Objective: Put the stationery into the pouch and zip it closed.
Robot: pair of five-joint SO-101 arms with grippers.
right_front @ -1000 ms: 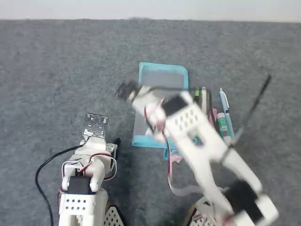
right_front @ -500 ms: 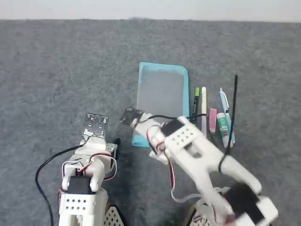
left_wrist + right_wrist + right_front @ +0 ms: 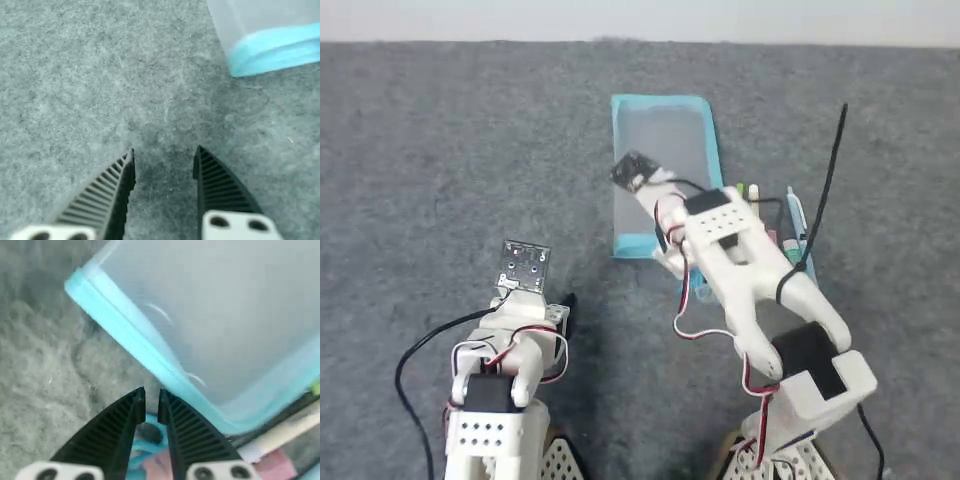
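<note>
where the right arm lies stretched across the grey, felt-like tabletop, we see one pouch: a flat rectangle of frosted, see-through plastic with rounded corners and a soft teal border all round. its near short end sits under the arm. the right fingers, black and ribbed with fine teeth, are drawn almost together, a thin slit between the tips, just off the pouch's teal edge. a teal loop shows low in that slit, and we cannot tell whether it is pinched. just beside the pouch's long side the stationery lies on the tabletop, outside the pouch. we count three pens: a green-tipped pen and a cream pen side by side, and a pale blue pen a little further out. with them lies one small pink block, and the arm covers much of the row. the left fingers, two toothed black wedges, are spread apart over bare tabletop, apart from the pouch's corner. one thin black tie sticks up from the right arm
</note>
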